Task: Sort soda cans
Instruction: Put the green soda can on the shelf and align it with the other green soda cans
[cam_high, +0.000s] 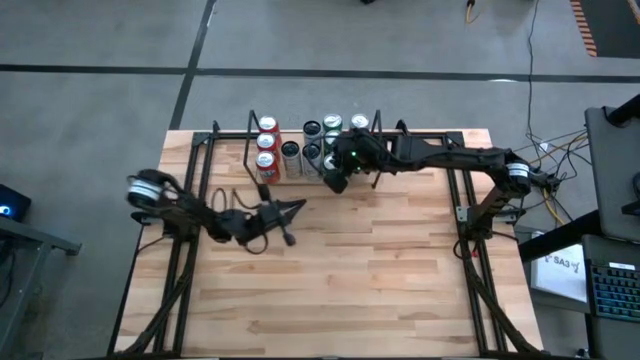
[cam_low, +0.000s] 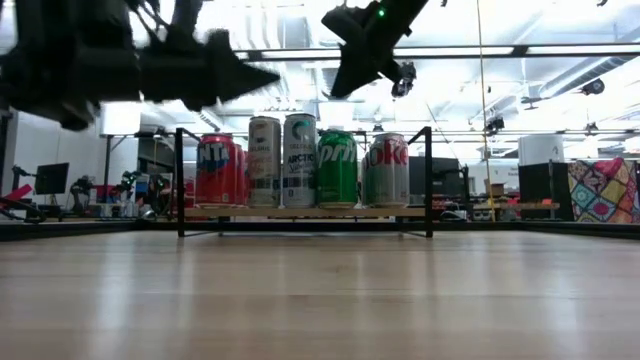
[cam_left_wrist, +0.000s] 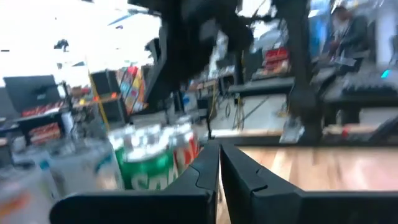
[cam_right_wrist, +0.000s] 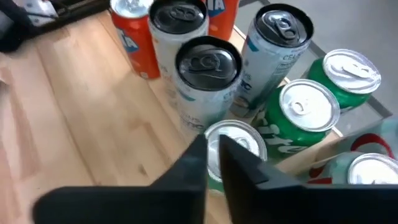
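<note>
Soda cans (cam_high: 300, 148) — red, green, silver-white and dark-topped — are grouped upright at the table's (cam_high: 340, 280) far edge, inside a black frame (cam_low: 304, 180). Right gripper (cam_right_wrist: 213, 149), fingers clenched empty, is held just above a green can (cam_right_wrist: 231, 142); left gripper (cam_high: 292, 210), closed, is kept nearby.

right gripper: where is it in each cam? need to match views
High view: right gripper at the near side of the soda cans, mid far edge of the table.
Low view: top centre, hanging above the can row.
Right wrist view: its own fingers at the bottom, close together over a silver can top.
Left wrist view: only a blurred dark arm above the cans; gripper not distinguishable.
Shared landmark: the soda cans.
</note>
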